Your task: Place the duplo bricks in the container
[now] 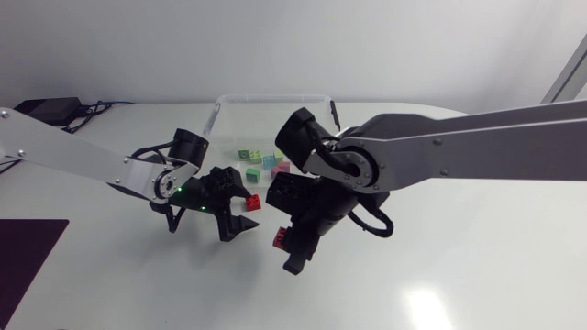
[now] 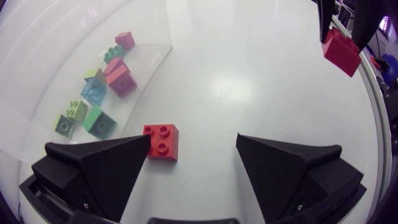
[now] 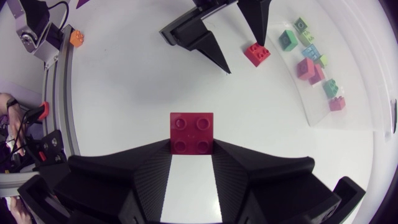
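A red duplo brick (image 1: pixel 252 201) (image 2: pixel 161 142) lies on the white table. My left gripper (image 1: pixel 240 207) (image 2: pixel 193 155) stands open around it, and the brick sits close to one finger (image 2: pixel 118 165). My right gripper (image 1: pixel 287 244) (image 3: pixel 191 152) hangs just beside it, above the table, shut on a second red brick (image 1: pixel 278 238) (image 3: pixel 193 132). That held brick (image 2: pixel 340 51) also shows in the left wrist view. The clear container (image 1: pixel 271 98) stands behind both grippers and holds several green, pink, blue and red bricks (image 1: pixel 264 161) (image 2: pixel 102 87) (image 3: pixel 311 62).
In the right wrist view, the left gripper (image 3: pixel 244 59) and the loose red brick (image 3: pixel 257 53) lie ahead of the right gripper, with the container's edge (image 3: pixel 348 121) off to the side. A dark mat (image 1: pixel 23 252) lies at the table's front left corner.
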Robot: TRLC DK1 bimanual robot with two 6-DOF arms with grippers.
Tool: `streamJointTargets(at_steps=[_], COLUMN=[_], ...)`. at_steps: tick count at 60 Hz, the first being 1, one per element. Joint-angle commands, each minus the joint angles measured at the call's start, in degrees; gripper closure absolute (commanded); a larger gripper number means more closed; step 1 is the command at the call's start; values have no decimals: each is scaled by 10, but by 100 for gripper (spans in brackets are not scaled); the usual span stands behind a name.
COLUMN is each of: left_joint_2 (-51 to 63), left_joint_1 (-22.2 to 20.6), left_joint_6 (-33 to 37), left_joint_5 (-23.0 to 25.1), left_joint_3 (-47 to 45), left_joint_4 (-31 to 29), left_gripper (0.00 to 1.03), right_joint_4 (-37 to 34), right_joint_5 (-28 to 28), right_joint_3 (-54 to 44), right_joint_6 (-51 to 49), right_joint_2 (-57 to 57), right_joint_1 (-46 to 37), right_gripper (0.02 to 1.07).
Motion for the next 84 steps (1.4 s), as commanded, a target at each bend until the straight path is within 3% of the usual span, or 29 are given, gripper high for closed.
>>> streamJointTargets(at_steps=[1, 28, 63, 84], left_joint_2=[19, 25, -58, -168], left_joint_1=[-8, -16, -30, 23], left_joint_6=[-13, -15, -4, -12], left_joint_5=[-2, -6, -5, 29], left_joint_3=[20, 24, -65, -66], left_joint_4=[7, -28, -57, -87], left_gripper=[7, 8, 9, 8], right_joint_4=[-3, -9, 20, 37], right_joint_5=[2, 3, -1, -1], right_joint_3=[-14, -4, 166, 294], right_joint_6=[-5, -6, 47, 74], right_joint_2=[-14, -55, -30, 81], right_joint_1=[-6, -33, -115, -142], right_gripper=[71, 71, 71, 71])
